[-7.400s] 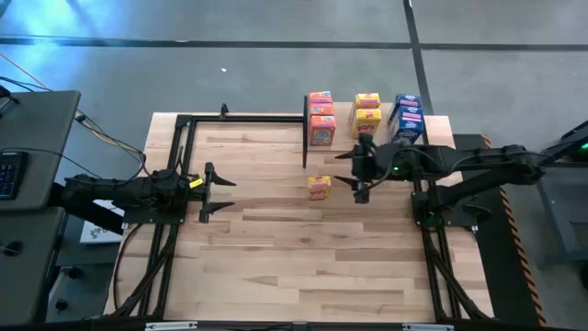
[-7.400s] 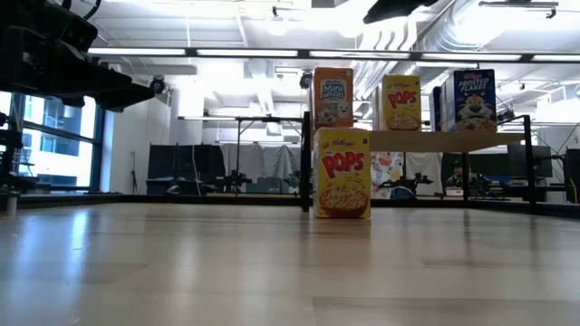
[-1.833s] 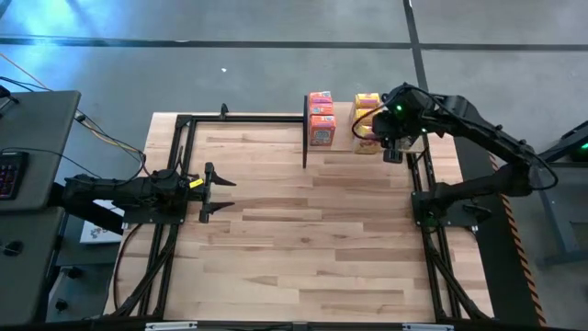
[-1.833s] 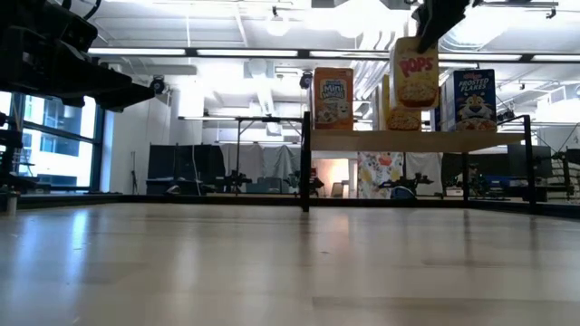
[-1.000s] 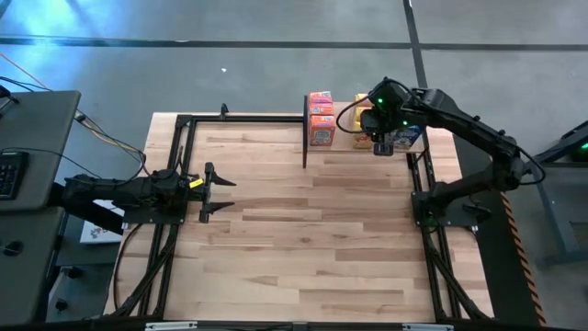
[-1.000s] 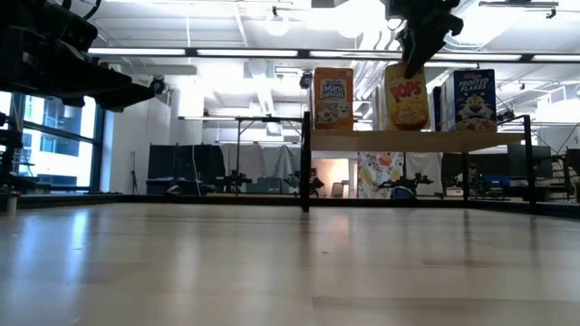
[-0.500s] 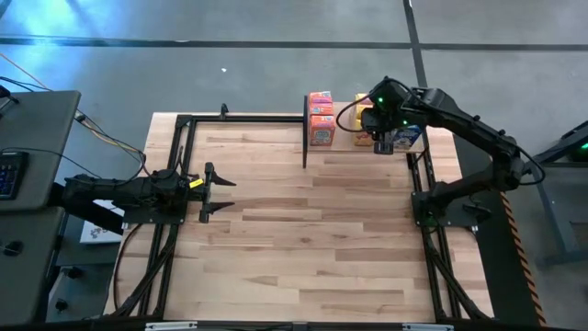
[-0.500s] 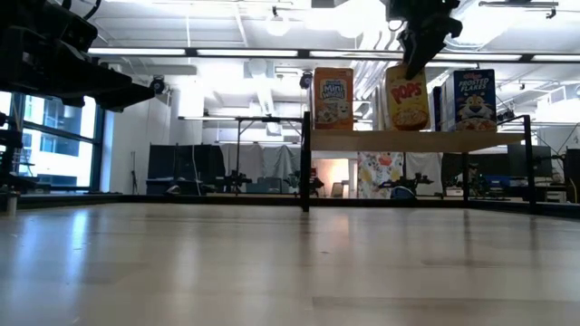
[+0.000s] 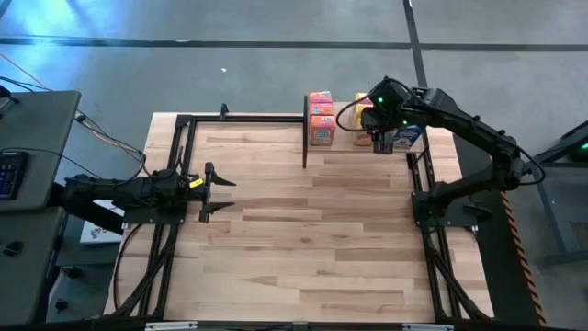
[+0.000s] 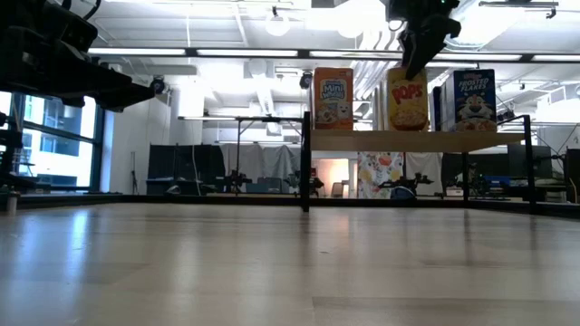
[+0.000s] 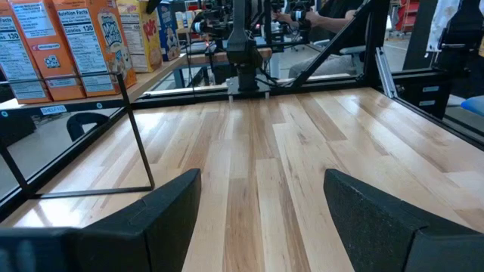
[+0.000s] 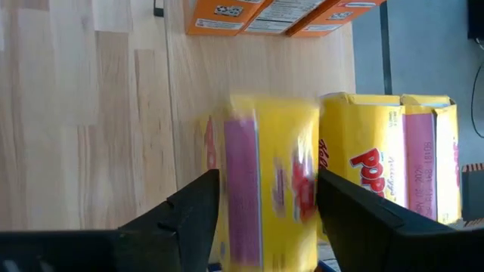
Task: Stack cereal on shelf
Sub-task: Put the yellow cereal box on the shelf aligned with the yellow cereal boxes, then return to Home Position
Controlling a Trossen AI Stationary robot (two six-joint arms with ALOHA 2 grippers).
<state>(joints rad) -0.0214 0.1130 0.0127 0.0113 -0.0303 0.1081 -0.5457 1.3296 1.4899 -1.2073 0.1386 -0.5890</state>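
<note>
Right gripper [image 9: 375, 129] hangs over the small light-wood shelf on thin black posts [image 10: 417, 139], at about one o'clock on the big plank table [image 9: 303, 239] seen from above. Its two dark fingers [image 12: 198, 211] sit on each side of a little yellow cardboard cereal box [image 12: 268, 181]. They look close to the box's sides, but I cannot tell if they squeeze it or have let go. From the low camera the yellow box [image 10: 407, 100] stands upright with its bottom on the shelf board, so I think it is being set down in its spot.

Two more little yellow boxes [image 12: 389, 166] stand just behind it, in a row going back. I think this is why the box goes here: the same colours stay together. At nine o'clock from the yellow row, the orange-pink cardboard boxes [image 9: 321, 119] stand at the shelf's left end. At three o'clock, the blue cardboard boxes [image 10: 472, 100] stand at the right end, partly hidden under the arm from above.

No cereal box lies on the table, so the job looks almost done.

Left gripper [image 9: 220, 192] waits far away at nine o'clock on the table, with its fingers spread apart and nothing in them.
</note>
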